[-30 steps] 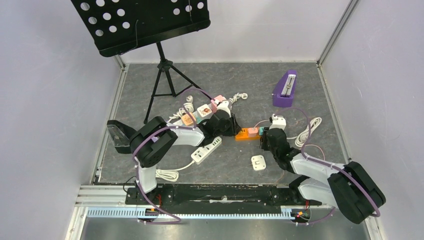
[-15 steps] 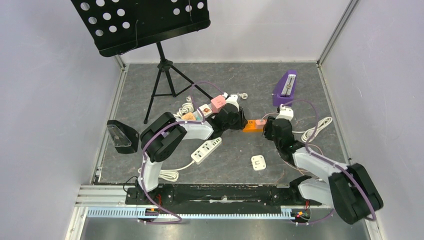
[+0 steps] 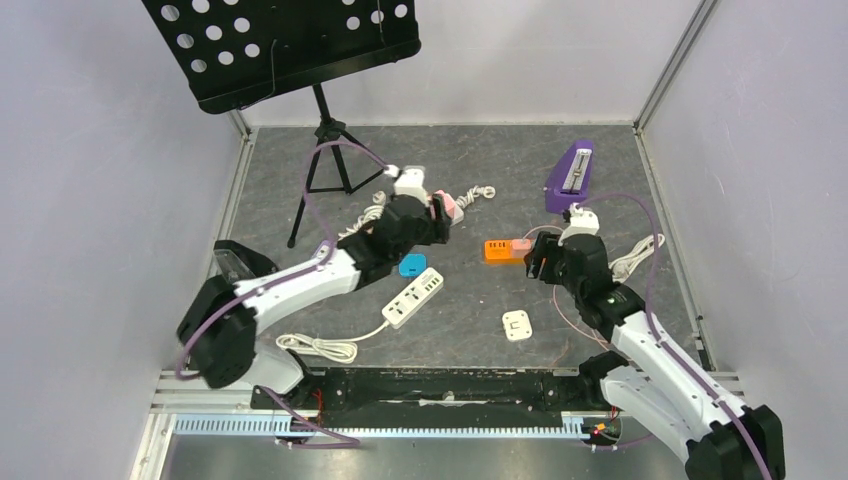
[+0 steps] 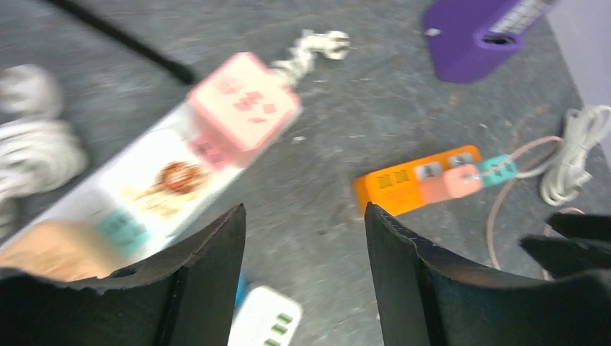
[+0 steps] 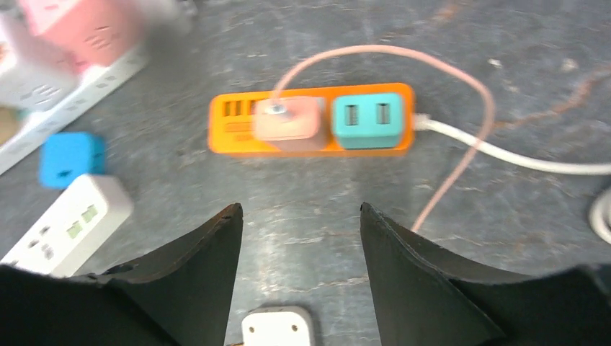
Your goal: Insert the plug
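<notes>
An orange power strip [image 3: 503, 250] lies on the grey mat; it also shows in the right wrist view [image 5: 238, 126] and the left wrist view [image 4: 400, 187]. A pink plug [image 5: 290, 122] with a thin pink cable sits in it, next to a teal adapter [image 5: 366, 120]. My right gripper [image 5: 299, 216] is open and empty, hovering just in front of the strip. My left gripper [image 4: 302, 216] is open and empty, raised to the left of the strip, near a long white strip [image 4: 144, 194] that carries a pink cube [image 4: 243, 101].
A white power strip [image 3: 413, 298] and a blue cube adapter [image 3: 412, 265] lie centre left. A white square adapter [image 3: 517, 324] lies near the front. A purple metronome [image 3: 571, 176] stands at the back right, a music stand [image 3: 325, 140] at the back left, a black wedge [image 3: 236, 263] by the left wall.
Both grippers have let go of the orange strip and drawn back, the left one up and to the left, the right one straight up. The strip lies free with the pink plug in it.
</notes>
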You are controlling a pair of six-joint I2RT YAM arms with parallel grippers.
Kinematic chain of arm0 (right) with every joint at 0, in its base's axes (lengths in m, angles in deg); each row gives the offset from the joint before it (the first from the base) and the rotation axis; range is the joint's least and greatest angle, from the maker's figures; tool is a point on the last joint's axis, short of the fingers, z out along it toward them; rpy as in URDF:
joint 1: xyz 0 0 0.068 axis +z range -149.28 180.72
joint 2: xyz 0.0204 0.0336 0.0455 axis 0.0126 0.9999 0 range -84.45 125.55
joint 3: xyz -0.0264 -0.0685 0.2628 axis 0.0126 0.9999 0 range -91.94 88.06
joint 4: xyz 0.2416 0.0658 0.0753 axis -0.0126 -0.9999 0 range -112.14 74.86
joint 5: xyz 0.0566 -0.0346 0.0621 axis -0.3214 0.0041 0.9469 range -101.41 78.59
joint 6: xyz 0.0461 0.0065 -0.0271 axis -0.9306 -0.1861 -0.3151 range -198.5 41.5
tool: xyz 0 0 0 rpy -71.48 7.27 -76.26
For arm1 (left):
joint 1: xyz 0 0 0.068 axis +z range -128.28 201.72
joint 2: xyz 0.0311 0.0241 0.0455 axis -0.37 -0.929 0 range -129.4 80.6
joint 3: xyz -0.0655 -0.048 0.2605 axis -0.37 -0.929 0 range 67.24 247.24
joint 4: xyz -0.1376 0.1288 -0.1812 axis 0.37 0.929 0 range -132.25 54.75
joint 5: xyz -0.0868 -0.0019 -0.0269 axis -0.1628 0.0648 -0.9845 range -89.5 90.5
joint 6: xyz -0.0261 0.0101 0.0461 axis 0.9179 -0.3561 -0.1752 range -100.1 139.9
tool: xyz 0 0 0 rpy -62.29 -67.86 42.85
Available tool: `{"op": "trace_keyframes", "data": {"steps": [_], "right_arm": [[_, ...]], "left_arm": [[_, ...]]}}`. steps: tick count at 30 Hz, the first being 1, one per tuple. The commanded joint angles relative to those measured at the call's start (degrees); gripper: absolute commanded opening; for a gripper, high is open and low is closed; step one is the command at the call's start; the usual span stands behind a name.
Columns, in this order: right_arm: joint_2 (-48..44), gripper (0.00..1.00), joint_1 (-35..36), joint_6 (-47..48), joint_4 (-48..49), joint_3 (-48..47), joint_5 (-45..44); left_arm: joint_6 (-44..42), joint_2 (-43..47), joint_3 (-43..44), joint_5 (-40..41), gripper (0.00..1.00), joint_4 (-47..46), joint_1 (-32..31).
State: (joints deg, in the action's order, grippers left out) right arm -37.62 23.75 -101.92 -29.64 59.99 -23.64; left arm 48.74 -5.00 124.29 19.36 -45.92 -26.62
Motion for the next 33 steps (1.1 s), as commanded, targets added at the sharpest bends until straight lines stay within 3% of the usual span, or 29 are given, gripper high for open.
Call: {"op": "trace_keyframes", "data": {"steps": [1,4,9,15,24,33], "right_arm": [[-2.2,0.63,0.5,4.8,6.8,-2.2,18.2],[0.1,0.64,5.2,4.8,11.7,-3.2,20.6],[8.2,0.7,17.6,7.2,13.1,-8.8,11.9],[26.5,0.85,27.1,11.5,13.0,-18.6,6.2],[50.2,0.98,31.7,15.5,17.0,-32.0,-1.2],[62.9,0.98,33.4,-1.6,15.4,-40.2,-16.3]], "left_arm": [[2.9,10.7,-7.7,5.8,0.68,10.1,7.2],[5.8,17.3,-13.3,6.5,0.69,12.2,12.1],[11.5,23.2,-18.7,8.4,0.71,16.5,16.1],[15.9,24.2,-22.9,10.9,0.56,19.3,20.8],[17.0,22.3,-26.2,8.9,0.55,18.2,25.0],[15.9,27.4,-24.5,11.0,0.59,21.0,25.4]]}}
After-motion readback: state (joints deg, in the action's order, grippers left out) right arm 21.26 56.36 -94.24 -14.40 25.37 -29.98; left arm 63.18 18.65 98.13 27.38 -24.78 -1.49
